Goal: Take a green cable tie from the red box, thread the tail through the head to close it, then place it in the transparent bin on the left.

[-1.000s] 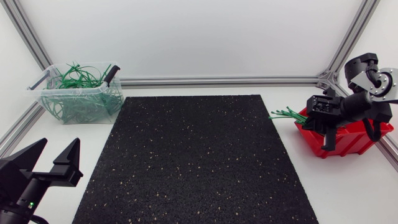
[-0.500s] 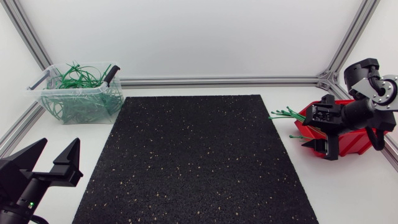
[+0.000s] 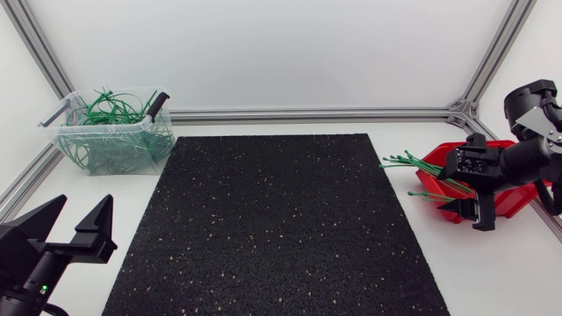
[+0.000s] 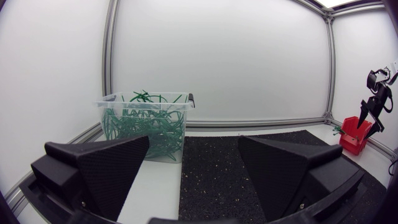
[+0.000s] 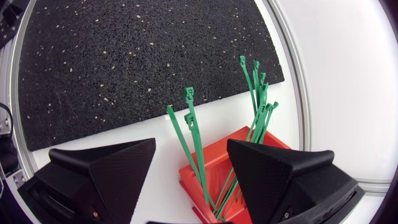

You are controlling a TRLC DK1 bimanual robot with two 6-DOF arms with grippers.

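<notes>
Our right claw (image 5: 191, 149) hangs wide apart over the red box (image 5: 211, 158), two green cable ties (image 5: 188, 106) poking up between its fingers. Closing here, we risk pinching both, or dragging the box.

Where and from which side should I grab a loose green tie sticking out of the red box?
Take the loose tie by its strap midway, between its head and the red box rim, from above with the right tool straddling it. It juts out clear of the bunch, but a second lies alongside.
</notes>
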